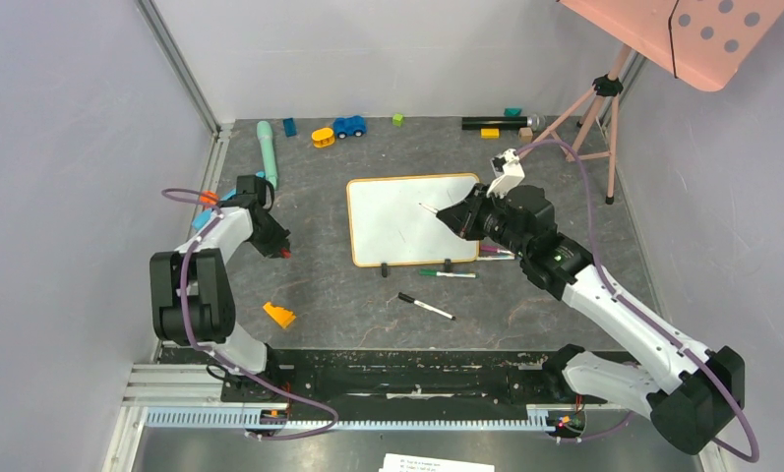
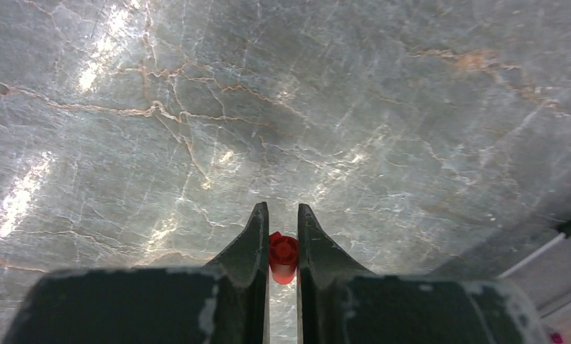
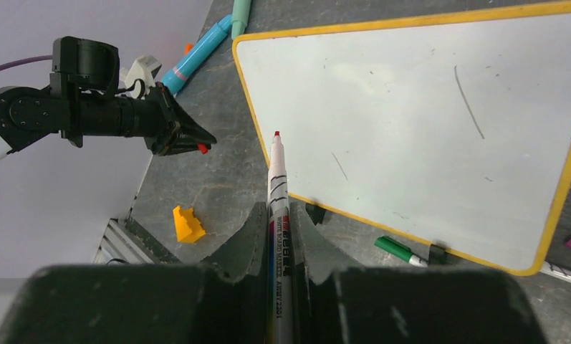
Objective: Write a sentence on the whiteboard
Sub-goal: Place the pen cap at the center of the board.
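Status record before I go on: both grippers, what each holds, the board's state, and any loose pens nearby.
left gripper: shut on red cap, over the table left of the board
right gripper: shut on red marker, uncapped, tip over the board's middle; contact cannot be told
whiteboard: lying on the table, no words, only faint stray marks
loose pens: green marker at the board's near edge; black marker nearer the arm bases

Grey table [image 1: 348,305] carries whiteboard [image 1: 412,218], black marker [image 1: 426,306] — and orange block [image 1: 278,315].
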`<move>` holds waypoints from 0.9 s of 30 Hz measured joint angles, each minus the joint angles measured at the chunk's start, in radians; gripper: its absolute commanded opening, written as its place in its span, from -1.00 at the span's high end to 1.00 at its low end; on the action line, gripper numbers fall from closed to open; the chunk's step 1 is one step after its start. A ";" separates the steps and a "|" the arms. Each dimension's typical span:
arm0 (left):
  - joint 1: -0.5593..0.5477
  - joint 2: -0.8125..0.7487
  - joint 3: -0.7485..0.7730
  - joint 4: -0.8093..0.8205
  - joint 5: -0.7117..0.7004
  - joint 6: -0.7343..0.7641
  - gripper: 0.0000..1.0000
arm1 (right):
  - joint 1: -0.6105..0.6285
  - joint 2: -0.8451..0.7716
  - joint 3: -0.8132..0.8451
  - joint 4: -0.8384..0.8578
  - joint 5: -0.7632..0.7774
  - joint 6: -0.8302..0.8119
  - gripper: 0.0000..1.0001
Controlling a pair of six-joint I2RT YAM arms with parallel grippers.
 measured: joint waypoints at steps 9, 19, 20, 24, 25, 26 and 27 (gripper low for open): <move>0.000 0.089 0.052 -0.053 -0.005 0.061 0.48 | -0.001 -0.024 0.015 -0.024 0.056 -0.032 1.00; 0.000 0.102 0.071 -0.101 0.010 0.088 -0.44 | -0.003 -0.021 0.041 -0.042 0.084 -0.062 1.00; 0.000 0.104 0.079 -0.106 0.010 0.092 -0.55 | -0.006 -0.021 0.043 -0.045 0.089 -0.067 1.00; 0.000 0.104 0.098 -0.123 0.014 0.107 -0.92 | -0.011 -0.021 0.043 -0.061 0.105 -0.087 1.00; 0.000 0.101 0.101 -0.126 0.025 0.110 -0.99 | -0.013 -0.021 0.043 -0.068 0.107 -0.095 1.00; 0.000 0.097 0.102 -0.130 0.034 0.114 -0.99 | -0.013 -0.021 0.043 -0.074 0.111 -0.101 1.00; 0.000 0.088 0.102 -0.137 0.045 0.125 -0.99 | -0.013 -0.021 0.043 -0.080 0.114 -0.107 1.00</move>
